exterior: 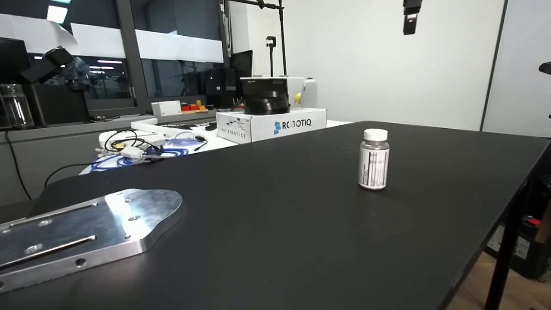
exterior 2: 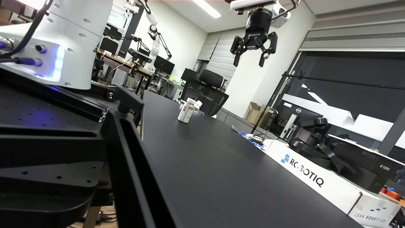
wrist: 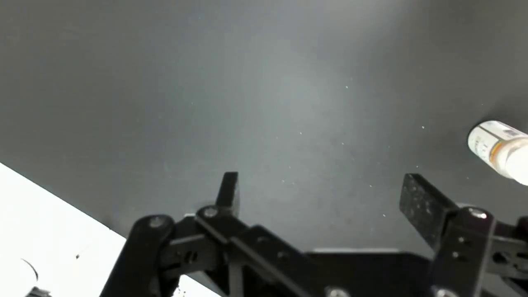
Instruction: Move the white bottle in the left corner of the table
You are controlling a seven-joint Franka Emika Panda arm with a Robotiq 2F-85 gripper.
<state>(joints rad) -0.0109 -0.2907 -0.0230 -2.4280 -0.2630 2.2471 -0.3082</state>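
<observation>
In an exterior view, the white bottle [exterior: 373,165] stands upright, right of centre, on the black table [exterior: 267,241]. In an exterior view, the gripper [exterior 2: 249,61] hangs near the top, spread wide and empty. In the wrist view, the bottle sits at the right edge; grasp, carry and release appear undone. I count one bottle, one table, one gripper.
</observation>
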